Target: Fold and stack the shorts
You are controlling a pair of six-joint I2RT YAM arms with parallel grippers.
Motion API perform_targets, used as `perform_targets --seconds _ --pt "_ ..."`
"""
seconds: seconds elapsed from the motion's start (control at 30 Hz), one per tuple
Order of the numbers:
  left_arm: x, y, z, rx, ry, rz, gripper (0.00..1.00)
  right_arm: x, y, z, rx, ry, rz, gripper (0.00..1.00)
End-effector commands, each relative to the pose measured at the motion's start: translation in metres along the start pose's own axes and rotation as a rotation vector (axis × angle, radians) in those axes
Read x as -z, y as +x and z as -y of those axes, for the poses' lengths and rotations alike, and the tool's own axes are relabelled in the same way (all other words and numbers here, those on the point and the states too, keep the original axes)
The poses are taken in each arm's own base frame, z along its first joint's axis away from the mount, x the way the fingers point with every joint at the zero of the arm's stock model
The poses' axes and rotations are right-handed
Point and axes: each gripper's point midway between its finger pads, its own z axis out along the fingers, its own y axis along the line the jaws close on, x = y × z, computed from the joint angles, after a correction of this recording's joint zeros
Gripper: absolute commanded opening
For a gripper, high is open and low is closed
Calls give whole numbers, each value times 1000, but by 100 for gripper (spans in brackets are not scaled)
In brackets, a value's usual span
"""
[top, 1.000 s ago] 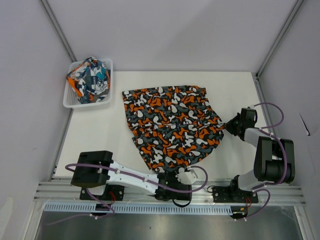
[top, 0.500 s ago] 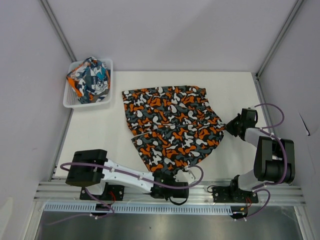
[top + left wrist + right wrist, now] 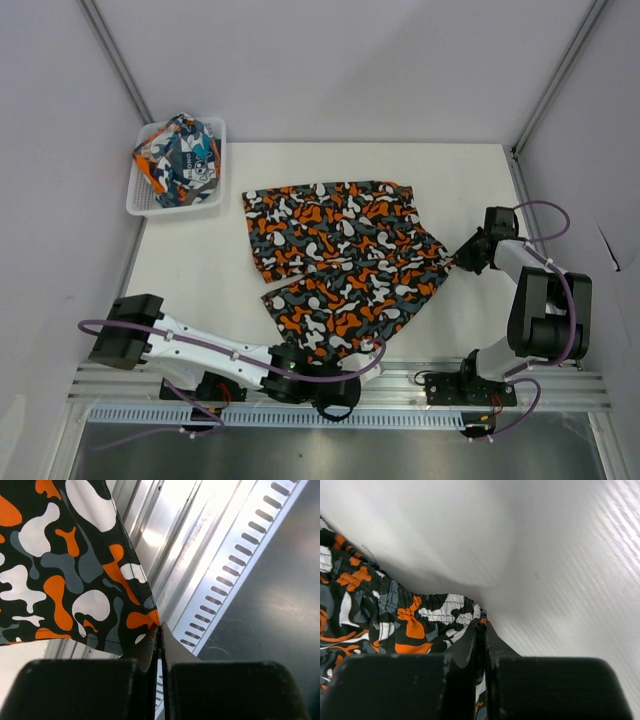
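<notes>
The camouflage shorts (image 3: 340,265) lie spread across the middle of the table (image 3: 200,280), waistband toward the right of the overhead frame and the two legs fanning out to the left and lower centre. The teal graphic shorts (image 3: 182,158) sit bundled in the white mesh basket (image 3: 135,207) at upper left. My left gripper (image 3: 160,631) is pinched closed on the very corner of the lower leg's hem, right at the near table edge over the aluminium rail (image 3: 200,575). My right gripper (image 3: 482,625) is likewise clamped on the gathered elastic waistband at the right-hand end. I judge this fabric light, thin and floppy, so it will sag and crease wherever it is unsupported. The stitched hem and the elastic band are the firmest places to hold (a pinch in mid-panel would likely just pull up a tent of cloth). A corner bite this small could slip if I tug hard. Against a second ago, the left jaws have gone from partly apart to fully closed. That arm's elbow has swung out toward the lower left of the frame. The shorts are drawn flatter, with a wedge of bare table now showing between the two legs at the left.
</notes>
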Motion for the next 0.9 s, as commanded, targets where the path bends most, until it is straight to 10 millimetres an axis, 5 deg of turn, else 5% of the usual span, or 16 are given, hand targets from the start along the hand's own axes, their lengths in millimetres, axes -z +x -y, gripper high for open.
perform_targets --seconds 0.0,0.27,0.37,0.5,0.63,0.87 --pt "14 12 16 -24 101 -34 0 13 -25 6 17 36 65 0" --pt "41 -35 64 -34 258 62 0 68 -45 24 15 104 200 0" --pt "45 -39 68 -47 257 57 0 88 -51 20 22 92 235 0" --pt "74 -71 67 -17 241 131 0 106 -59 14 24 76 259 0" --pt "114 -94 47 50 215 182 0 124 -75 0 18 44 295 0" --pt "181 -127 -26 261 187 360 0 154 -112 -36 -5 -35 347 0"
